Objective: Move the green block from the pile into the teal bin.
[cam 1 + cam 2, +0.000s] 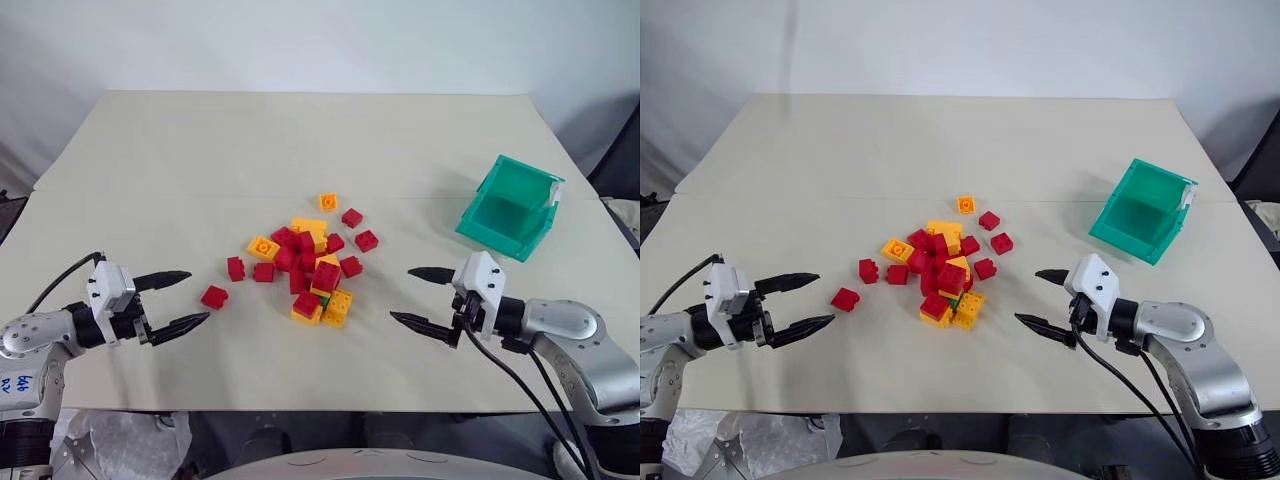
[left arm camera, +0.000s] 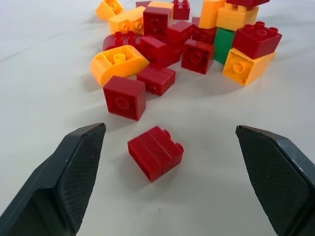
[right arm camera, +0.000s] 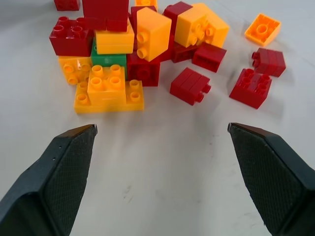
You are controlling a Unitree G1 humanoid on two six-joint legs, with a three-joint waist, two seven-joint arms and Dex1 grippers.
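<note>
A: Where's the green block (image 3: 109,59)?

B: Buried low in the pile (image 1: 305,262), mid-table (image 1: 200,150). In the right wrist view it sits wedged under a yellow brick (image 3: 114,41), behind a flat yellow plate (image 3: 109,89) and beside a red brick (image 3: 143,71). In the left wrist view a sliver of green shows between red and yellow bricks.

A: And the bin (image 1: 509,207)?

B: Far right of the table, well apart from the pile, open side facing up and toward the robot. There's a pale strip on its right edge; no writing on it can be read.

A: Grippers?

B: Left gripper (image 1: 177,300) hovers left of the pile, fingers spread wide, nothing between them; a lone red brick (image 1: 214,296) lies just ahead of it. Right gripper (image 1: 428,298) hovers right of the pile, fingers also wide apart and empty

A: Any other lettering?

B: Blue handwriting on the left arm, too small to read
</note>
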